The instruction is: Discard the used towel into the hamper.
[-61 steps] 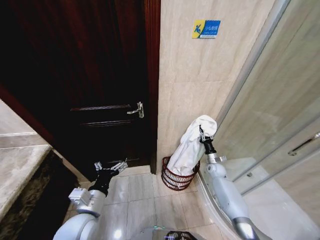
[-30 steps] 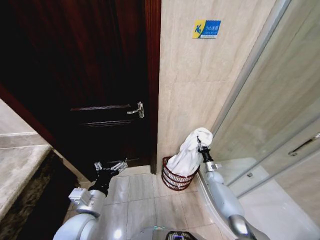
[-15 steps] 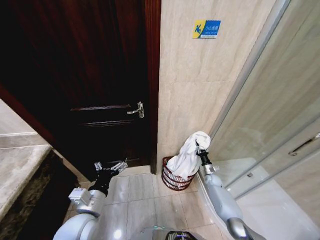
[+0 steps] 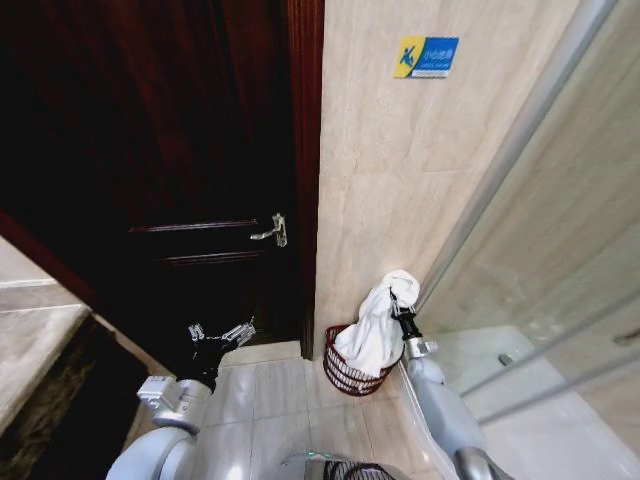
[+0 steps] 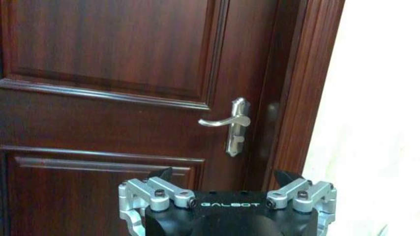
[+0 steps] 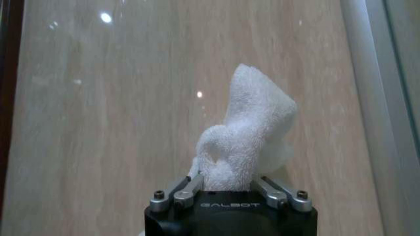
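Observation:
The white towel [image 4: 378, 322] hangs from my right gripper [image 4: 399, 301], which is shut on its upper fold. Its lower part rests inside the hamper [image 4: 345, 375], a small round reddish-brown openwork basket on the floor against the tiled wall. In the right wrist view a tuft of the towel [image 6: 246, 140] sticks up between the closed fingers. My left gripper [image 4: 222, 333] is open and holds nothing, low at the left in front of the dark wooden door [image 4: 150, 150]. The left wrist view shows its fingertips [image 5: 162, 175] spread below the door handle [image 5: 233, 123].
A glass shower screen [image 4: 560, 260] stands right of the hamper. The beige tiled wall [image 4: 400, 180] carries a blue and yellow sign [image 4: 426, 56]. A marble counter [image 4: 25, 340] is at the far left. Pale floor tiles [image 4: 280, 400] lie between my arms.
My right gripper has lowered the towel, so more of it sits in the hamper. The head camera has tilted, shifting the whole scene. The left arm has not moved.

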You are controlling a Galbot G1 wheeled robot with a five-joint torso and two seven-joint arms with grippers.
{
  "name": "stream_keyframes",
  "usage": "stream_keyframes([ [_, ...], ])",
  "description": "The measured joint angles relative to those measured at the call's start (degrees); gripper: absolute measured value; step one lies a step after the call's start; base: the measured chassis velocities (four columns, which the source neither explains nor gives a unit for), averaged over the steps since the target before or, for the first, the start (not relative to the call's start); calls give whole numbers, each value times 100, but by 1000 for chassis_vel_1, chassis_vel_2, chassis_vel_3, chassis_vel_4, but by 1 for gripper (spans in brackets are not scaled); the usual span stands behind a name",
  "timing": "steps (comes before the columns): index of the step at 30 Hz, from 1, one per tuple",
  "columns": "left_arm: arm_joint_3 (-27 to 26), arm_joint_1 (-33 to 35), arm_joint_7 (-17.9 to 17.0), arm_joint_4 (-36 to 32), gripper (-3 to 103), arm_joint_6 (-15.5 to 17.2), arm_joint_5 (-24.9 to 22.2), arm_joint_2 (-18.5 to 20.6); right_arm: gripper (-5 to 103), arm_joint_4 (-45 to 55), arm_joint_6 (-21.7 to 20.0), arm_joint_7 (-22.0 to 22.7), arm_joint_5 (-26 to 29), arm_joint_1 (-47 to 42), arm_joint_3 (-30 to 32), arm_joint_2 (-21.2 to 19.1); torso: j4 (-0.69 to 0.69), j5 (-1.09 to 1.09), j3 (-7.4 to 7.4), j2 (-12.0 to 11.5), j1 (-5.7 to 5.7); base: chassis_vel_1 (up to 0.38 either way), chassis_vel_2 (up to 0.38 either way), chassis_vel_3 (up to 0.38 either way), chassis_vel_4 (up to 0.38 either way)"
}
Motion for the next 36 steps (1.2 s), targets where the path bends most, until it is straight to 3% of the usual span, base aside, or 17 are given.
stream_keyframes([
  [14,0,1,0,0,100,0,0,0,18,-496,-21,-86,-134,-217,96,269,1,-2,-3,3,-7,16,-20,-20,15],
  [28,0,1,0,0,100,0,0,0,18,-541,-518,451,-1157,-336,211,357,1,-2,-3,2,-7,0,0,0,0],
  [36,0,1,0,0,100,0,0,0,18,-561,-595,411,-1229,-386,240,361,1,-2,-3,2,-7,0,0,0,0],
])
